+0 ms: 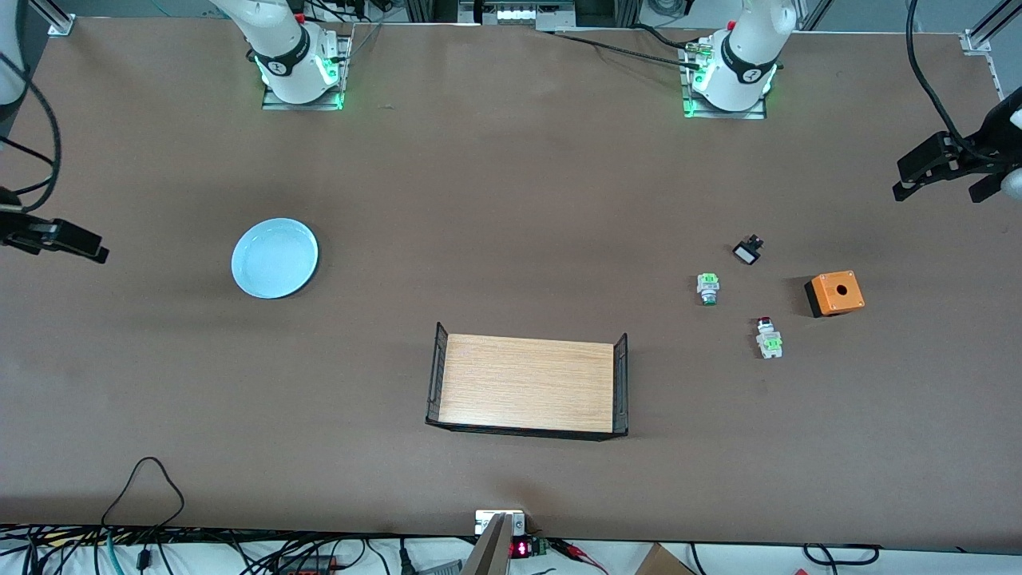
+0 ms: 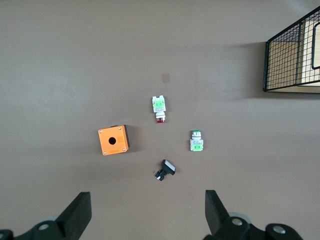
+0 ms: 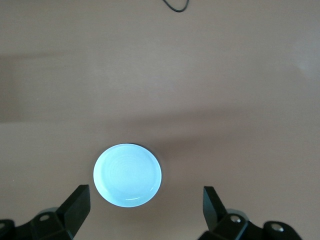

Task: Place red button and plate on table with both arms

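The red button lies on the brown table toward the left arm's end, its dark red cap pointing away from the front camera. It also shows in the left wrist view. The pale blue plate rests on the table toward the right arm's end and shows in the right wrist view. My left gripper is open and empty, up in the air at the table's left-arm end; the left wrist view shows its fingers wide apart. My right gripper is open and empty, high near the plate.
A green-and-white piece, a black-and-white piece and an orange box lie around the red button. A wooden tray with black wire ends stands mid-table, nearer the front camera. Cables lie along the front edge.
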